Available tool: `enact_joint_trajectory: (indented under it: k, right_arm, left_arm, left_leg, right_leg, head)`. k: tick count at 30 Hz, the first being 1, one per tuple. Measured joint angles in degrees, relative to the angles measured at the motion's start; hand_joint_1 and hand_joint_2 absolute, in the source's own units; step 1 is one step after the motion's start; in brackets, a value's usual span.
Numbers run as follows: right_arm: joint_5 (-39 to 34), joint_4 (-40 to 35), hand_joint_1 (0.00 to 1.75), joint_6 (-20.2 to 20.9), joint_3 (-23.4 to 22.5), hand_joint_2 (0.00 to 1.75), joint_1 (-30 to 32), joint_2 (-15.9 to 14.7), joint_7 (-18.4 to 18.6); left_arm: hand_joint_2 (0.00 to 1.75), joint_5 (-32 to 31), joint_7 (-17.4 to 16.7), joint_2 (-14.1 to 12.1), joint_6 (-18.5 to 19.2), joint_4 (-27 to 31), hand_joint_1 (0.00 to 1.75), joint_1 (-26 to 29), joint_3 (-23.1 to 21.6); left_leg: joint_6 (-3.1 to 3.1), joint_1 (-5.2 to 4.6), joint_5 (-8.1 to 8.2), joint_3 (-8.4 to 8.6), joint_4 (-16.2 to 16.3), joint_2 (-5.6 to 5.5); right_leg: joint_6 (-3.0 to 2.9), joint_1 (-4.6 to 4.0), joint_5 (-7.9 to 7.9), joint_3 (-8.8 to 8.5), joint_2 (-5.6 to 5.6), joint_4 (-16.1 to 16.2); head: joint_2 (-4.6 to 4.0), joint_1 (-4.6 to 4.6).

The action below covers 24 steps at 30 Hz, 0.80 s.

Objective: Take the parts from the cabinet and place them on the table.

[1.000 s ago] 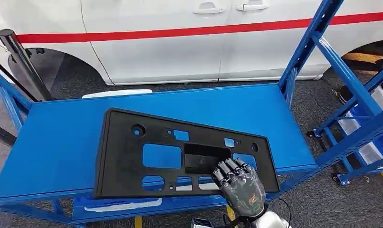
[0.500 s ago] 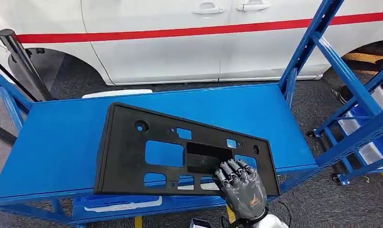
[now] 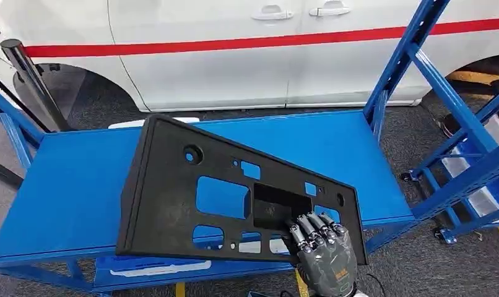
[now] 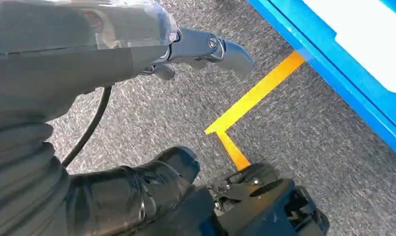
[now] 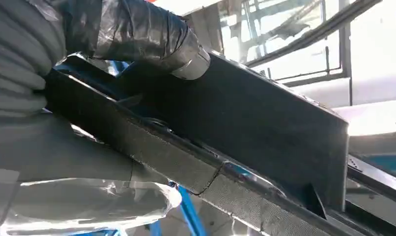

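A large black plastic panel [image 3: 166,192] with several cutouts is tilted up above the blue shelf top [image 3: 61,185], its far left end raised. My right hand [image 3: 324,253] grips its near right edge, fingers curled over the rim beside a recessed box. In the right wrist view the thumb [image 5: 147,34] presses on the panel [image 5: 265,132] from one side. My left hand [image 4: 78,64] hangs over the grey floor, fingers apart and holding nothing.
A white car [image 3: 234,55] with a red stripe stands behind the shelf. Blue rack uprights [image 3: 408,62] rise at the right, a black post [image 3: 27,80] at the left. A white part [image 3: 154,269] lies on the lower shelf. Yellow tape [image 4: 255,96] marks the floor.
The panel has risen higher above the shelf top and tilted further, its far left end rising. My right hand has drawn slightly nearer with it.
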State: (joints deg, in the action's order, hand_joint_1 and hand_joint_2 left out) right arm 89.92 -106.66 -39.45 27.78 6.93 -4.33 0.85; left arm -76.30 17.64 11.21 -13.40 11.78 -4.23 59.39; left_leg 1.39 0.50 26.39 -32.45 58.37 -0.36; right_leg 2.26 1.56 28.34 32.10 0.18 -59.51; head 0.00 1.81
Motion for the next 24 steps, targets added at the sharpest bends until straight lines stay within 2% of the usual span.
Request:
enact_joint_trajectory:
  k: [1, 4, 5, 6, 7, 9, 10, 11, 12, 14, 15, 16, 18, 19, 20, 21, 22, 24]
  right_arm:
    - [0.0, -0.2, 1.75, 0.0, 0.0, 1.75, 0.2, 0.1, 0.2]
    - [0.0, -0.2, 1.75, 0.0, 0.0, 1.75, 0.2, 0.1, 0.8]
    - [0.0, -0.3, 1.75, 0.0, 0.0, 1.75, 0.2, 0.2, 1.0]
    - [0.0, -0.3, 1.75, 0.0, 0.0, 1.75, 0.2, 0.2, 1.0]
    - [0.0, -0.3, 1.75, 0.0, 0.0, 1.75, 0.2, 0.2, 1.0]
    - [0.0, -0.3, 1.75, 0.0, 0.0, 1.75, 0.2, 0.3, 1.2]
    - [0.0, -0.3, 1.75, 0.0, 0.0, 1.75, 0.2, 0.3, 1.5]
    - [0.0, -0.3, 1.75, 0.0, 0.0, 1.75, 0.2, 0.3, 1.6]
    - [0.0, -0.3, 1.75, 0.0, 0.0, 1.75, 0.2, 0.3, 1.7]
    - [0.0, -0.3, 1.75, 0.0, 0.0, 1.75, 0.2, 0.3, 1.9]
    - [-0.1, -0.3, 1.75, 0.0, 0.0, 1.75, 0.2, 0.3, 2.1]
    - [-0.1, -0.3, 1.75, 0.0, 0.0, 1.75, 0.2, 0.3, 2.1]
    - [-0.2, -0.3, 1.75, 0.0, 0.0, 1.75, 0.2, 0.3, 2.2]
    - [-0.2, -0.3, 1.75, 0.0, 0.0, 1.75, 0.2, 0.3, 2.2]
    - [-0.3, -0.4, 1.75, 0.0, 0.0, 1.75, 0.2, 0.3, 2.2]
    - [-0.4, -0.5, 1.75, 0.0, 0.0, 1.75, 0.3, 0.3, 2.2]
    - [-0.4, -0.6, 1.75, 0.0, 0.0, 1.75, 0.3, 0.3, 2.2]
    - [-0.6, -0.6, 1.75, 0.0, 0.0, 1.75, 0.3, 0.3, 2.2]
  left_arm:
    - [1.75, 0.0, 0.0, 0.0, 0.0, 0.0, 0.0, -0.1, 0.0]
    - [1.75, 0.0, 0.0, 0.0, -0.1, 0.0, 0.0, 0.0, 0.0]
    - [1.75, 0.0, 0.0, 0.0, -0.1, 0.0, 0.0, -0.1, 0.1]
    - [1.75, 0.0, -0.1, 0.0, -0.1, 0.0, 0.0, 0.0, 0.1]
    - [1.75, 0.0, -0.1, 0.0, -0.2, 0.0, 0.0, 0.0, 0.2]
    - [1.75, 0.0, -0.1, 0.0, -0.2, 0.0, 0.0, 0.0, 0.3]
    - [1.75, 0.0, -0.1, 0.0, -0.3, 0.0, 0.0, -0.1, 0.4]
    - [1.75, 0.0, -0.1, 0.0, -0.3, 0.0, 0.0, -0.1, 0.5]
    - [1.75, 0.0, -0.4, 0.0, -0.3, 0.0, 0.0, -0.1, 0.6]
    - [1.75, 0.1, -0.6, 0.0, -0.3, 0.0, 0.0, 0.0, 0.8]
    - [1.75, 0.1, -0.6, 0.0, -0.3, 0.0, 0.0, -0.1, 0.9]
    - [1.75, 0.1, -0.7, 0.0, -0.3, 0.0, 0.0, -0.2, 0.9]
    - [1.75, 0.1, -0.8, 0.0, -0.4, 0.0, 0.0, -0.1, 0.9]
    - [1.75, 0.1, -0.8, 0.0, -0.4, 0.0, 0.0, 0.0, 1.0]
    - [1.75, 0.1, -0.8, 0.0, -0.4, 0.0, 0.0, 0.1, 1.0]
    - [1.75, 0.0, -0.8, 0.0, -0.4, 0.0, 0.0, 0.0, 1.0]
    - [1.75, 0.0, -0.8, 0.0, -0.4, 0.0, 0.0, -0.1, 1.0]
    - [1.75, 0.1, -0.8, 0.1, -0.4, 0.0, 0.0, -0.1, 1.0]
  left_leg:
    - [-0.35, -0.07, 0.16, -0.2, 0.4, -0.08]
    - [-1.42, 0.19, -0.33, -0.23, 0.1, -0.07]
    - [-1.68, 0.33, 0.2, -0.5, 0.5, -0.03]
    - [-1.86, 0.35, 1.82, -1.07, 2.0, 0.05]
    - [-2.04, 0.38, 4.37, -2.61, 5.6, 0.06]
    - [-2.33, 0.41, 8.9, -6.41, 14.8, 0.08]
    - [-2.35, 0.41, 9.6, -7.29, 17.4, 0.08]
    - [-2.27, 0.4, 9.0, -6.88, 17.3, 0.08]
    - [-2.05, 0.4, 7.11, -4.98, 14.4, 0.08]
    - [-1.32, 0.32, 2.57, 0.81, 4.3, 0.08]
    - [-0.85, 0.16, 2.67, 2.53, 0.4, 0.07]
    - [-0.83, -0.15, 2.58, 2.65, -0.5, 0.05]
    - [-0.49, -0.36, 2.35, 2.31, -0.1, -0.03]
    - [-0.14, -0.43, 2.07, 2.26, -0.3, -0.02]
    - [0.42, 0.13, 1.36, 2.45, -1.0, 0.07]
    - [0.75, 0.09, 0.94, 2.29, -1.2, 0.27]
    - [1.03, 0.09, 0.76, 1.95, -1.2, 0.29]
    - [1.59, -0.13, 0.37, 1.4, -1.2, 0.42]
  right_leg:
    - [-0.67, -0.07, -0.5, 0.2, 0.26, 0.2]
    - [-1.78, -0.44, -0.81, 0.56, 0.29, 0.1]
    - [-2.44, -0.04, -1.23, 0.57, 0.11, 0.5]
    - [-2.74, -0.05, -1.37, 0.69, 0.03, 0.6]
    - [-3.02, -0.08, -1.51, 0.97, -0.04, 0.6]
    - [-3.32, -0.34, -1.75, 1.51, -0.27, 0.5]
    - [-3.34, -0.45, -1.85, 1.71, -0.33, 0.5]
    - [-3.31, -0.53, -1.93, 1.84, -0.36, 0.4]
    - [-3.29, -0.59, -2.01, 1.88, -0.34, 0.4]
    - [-3.08, -0.68, -2.14, 1.83, -0.23, 0.3]
    - [-2.85, -0.67, -2.29, 1.87, -0.24, 0.3]
    - [-2.48, -0.98, -2.43, 2.13, -0.25, 0.1]
    - [-1.77, -0.75, -2.89, 2.3, -0.28, 0.3]
    - [-1.29, -0.68, -3.21, 2.19, -0.26, 0.6]
    - [-0.91, -0.86, -3.0, 2.28, -0.15, 0.5]
    - [-0.75, -0.58, -1.88, 2.65, -0.19, -0.4]
    - [-0.55, -0.63, 0.41, 3.59, -0.19, -2.8]
    - [-0.23, -0.64, 5.37, 6.63, -0.18, -11.0]
  head:
    - [0.0, -0.09]
    - [0.0, -0.04]
    - [0.0, -0.07]
    - [0.0, -0.09]
    - [0.0, -0.11]
    - [0.0, -0.11]
    - [0.0, -0.11]
    - [0.0, -0.09]
    - [0.0, -0.11]
    - [0.0, -0.11]
    - [0.0, -0.09]
    - [0.0, -0.09]
    - [0.0, -0.09]
    - [0.0, -0.09]
    - [0.0, -0.07]
    - [0.0, -0.05]
    - [0.0, -0.02]
    - [0.0, -0.04]
